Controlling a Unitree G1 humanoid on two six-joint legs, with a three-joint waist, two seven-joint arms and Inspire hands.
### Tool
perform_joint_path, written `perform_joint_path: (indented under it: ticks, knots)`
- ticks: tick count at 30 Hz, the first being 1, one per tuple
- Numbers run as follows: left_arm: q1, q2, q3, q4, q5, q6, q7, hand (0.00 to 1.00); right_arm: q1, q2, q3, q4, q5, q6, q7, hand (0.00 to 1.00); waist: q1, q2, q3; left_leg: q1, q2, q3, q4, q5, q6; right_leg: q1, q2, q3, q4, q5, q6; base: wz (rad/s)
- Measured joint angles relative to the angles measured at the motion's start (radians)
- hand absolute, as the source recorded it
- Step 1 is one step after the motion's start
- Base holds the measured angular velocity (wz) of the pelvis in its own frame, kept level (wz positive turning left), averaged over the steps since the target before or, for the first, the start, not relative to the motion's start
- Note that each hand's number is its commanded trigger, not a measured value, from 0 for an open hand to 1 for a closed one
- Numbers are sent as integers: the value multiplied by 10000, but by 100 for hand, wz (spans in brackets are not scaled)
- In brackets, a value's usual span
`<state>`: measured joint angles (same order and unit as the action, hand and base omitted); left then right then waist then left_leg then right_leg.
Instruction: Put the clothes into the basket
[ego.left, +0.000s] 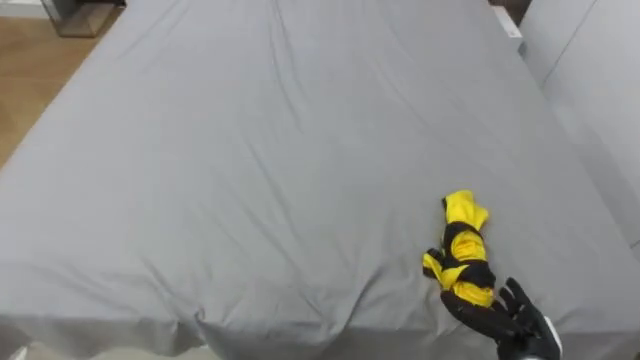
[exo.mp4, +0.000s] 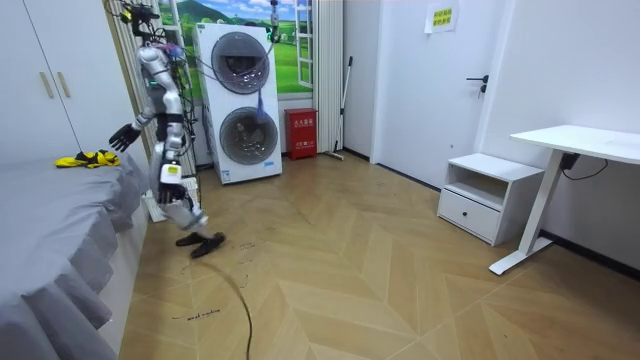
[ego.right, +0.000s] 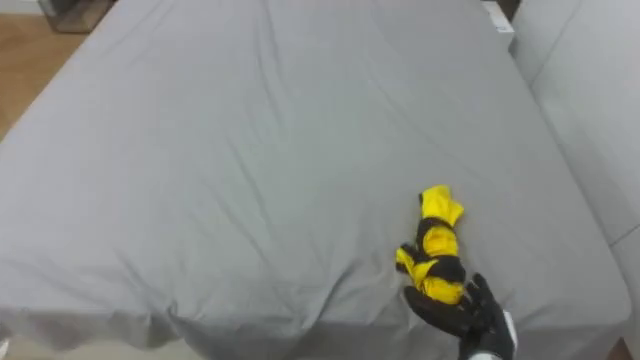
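One yellow-black garment (ego.left: 463, 255) on the bed (ego.left: 250, 150) meets spread fingers (ego.left: 513, 292) of the right hand (ego.left: 522, 320).

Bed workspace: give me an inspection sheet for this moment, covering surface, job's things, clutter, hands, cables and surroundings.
surface: bed with wrinkled grey sheet, robot standing at its edge.
job's things: bunched yellow and black garment lying near the bed's near edge.
clutter: nothing seen.
hands: right hand open, fingers spread at the garment's near end; left hand low by the robot's side.
cables: dark lead under the white desk.
surroundings: wooden floor, stacked white washing machines, white nightstand.
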<state>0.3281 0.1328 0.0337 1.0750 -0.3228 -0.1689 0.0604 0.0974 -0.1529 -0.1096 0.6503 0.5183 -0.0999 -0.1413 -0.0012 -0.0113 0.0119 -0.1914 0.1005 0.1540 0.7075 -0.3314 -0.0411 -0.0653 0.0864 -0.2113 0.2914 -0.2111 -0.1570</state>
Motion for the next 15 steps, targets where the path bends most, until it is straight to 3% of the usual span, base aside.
perform_joint_path:
  ticks: [1, 2, 3, 4, 5, 7, 11, 12, 15]
  knots:
    - [-28, -7, -18, -3, -1, 0, 3, 0, 6, -22, 3, -25, 1, 11, -157, 0, 79, -12, -32, -419, -154, -129, -1032, 52, -25, -23, -6, 354, 1, -36, 66, -90]
    - [-33, -18, 1, 1, 15, -1, 20, 0, -3, -33, 2, -30, 0, 26, -296, 0, 129, -20, -77, -678, -275, -252, -2041, 548, 209, 3, -9, 739, 9, -81, 143, -93]
    - [-3, -32, 17, 9, 15, -1, 45, 0, -4, -33, -8, -24, -32, 52, -333, 0, 136, -30, -99, -691, -280, -206, -2331, 977, 267, 67, -23, 959, -3, -103, 183, -84]
    - [70, -54, 27, 30, 22, 13, 82, 0, -23, -38, -24, -20, -162, 55, -474, 0, 79, -18, -213, -386, -456, -123, -2718, 1279, 579, 128, -104, 1262, -29, -177, 317, -53]
    - [52, -44, 32, 14, 20, 15, 90, 0, -45, -60, -44, -22, -197, 45, -547, 0, 23, -38, -225, -227, -529, 2, -2960, 1337, 629, 144, -182, 1308, -34, -209, 374, -46]
    - [-64, 25, 27, 64, 106, 22, 112, 0, -140, -260, -336, -18, -185, 44, -798, 0, -28, -101, -194, 127, -794, 134, -3516, 1505, 750, 142, -387, 1442, -19, -208, 503, -26]
    - [-213, 81, -21, 59, 102, 207, 75, 0, -523, -699, -341, -16, -131, -63, -1226, 0, -62, -35, -131, 189, -944, 79, -3833, 1508, 762, 132, -513, 1318, -196, -177, 554, -6]
    - [-300, 86, -21, 59, 87, 333, 73, 0, -732, -737, -343, -13, -123, -104, -1328, 0, -91, -27, -55, 141, -973, 63, -3892, 1525, 785, 100, -533, 1301, -257, -176, 570, 10]
    - [-447, 81, -66, 64, 105, 609, 67, 0, -1229, -750, -343, 98, -137, -106, -1537, 0, -171, -34, -40, -116, -1018, 58, -3973, 1577, 807, -56, -561, 1286, -538, -168, 617, 5]
